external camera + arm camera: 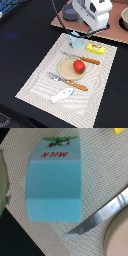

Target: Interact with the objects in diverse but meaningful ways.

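The gripper [76,34] hung right over the light-blue carton [75,41] at the far end of the striped mat [35,82]. Its fingers could not be seen in either view, so I could not tell if it was wide, narrow, or holding anything.

In the wrist view the carton [54,185] filled most of the picture and had the red word MILK on it. A knife blade [102,216] lay on the mat just beside it.

Near the carton, toward the exterior view's right, was the yellow box with red marks [95,48]. In the middle of the mat sat a tan plate [66,68] with the red tomato [79,66] on it. Orange-handled cutlery lay on each side of the plate. The white fish [62,95] lay at the near end of the mat, well apart from the gripper.
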You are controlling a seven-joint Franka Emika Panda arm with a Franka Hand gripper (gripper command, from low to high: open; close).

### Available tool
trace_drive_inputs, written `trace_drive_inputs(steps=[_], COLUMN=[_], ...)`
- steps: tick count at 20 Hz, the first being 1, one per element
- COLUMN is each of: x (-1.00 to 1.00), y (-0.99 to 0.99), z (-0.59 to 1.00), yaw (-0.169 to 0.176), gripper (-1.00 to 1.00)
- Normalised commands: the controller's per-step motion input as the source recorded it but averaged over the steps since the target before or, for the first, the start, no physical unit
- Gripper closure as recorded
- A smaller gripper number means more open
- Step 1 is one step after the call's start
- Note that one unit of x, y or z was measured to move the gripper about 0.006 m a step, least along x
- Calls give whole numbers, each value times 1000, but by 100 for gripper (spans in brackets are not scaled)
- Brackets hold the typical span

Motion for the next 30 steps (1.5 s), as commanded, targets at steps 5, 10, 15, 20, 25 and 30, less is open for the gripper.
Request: trace_drive_inputs(steps=[5, 10, 15, 20, 25, 30], x=[-582, -450, -434, -409, -413, -401], y=[0, 7, 6, 0, 0, 0], z=[-277, -197, -213, -217, -237, -242], yaw=[12, 7, 7, 4, 5, 7], gripper=[-100, -100, -100, -100, 100, 100])
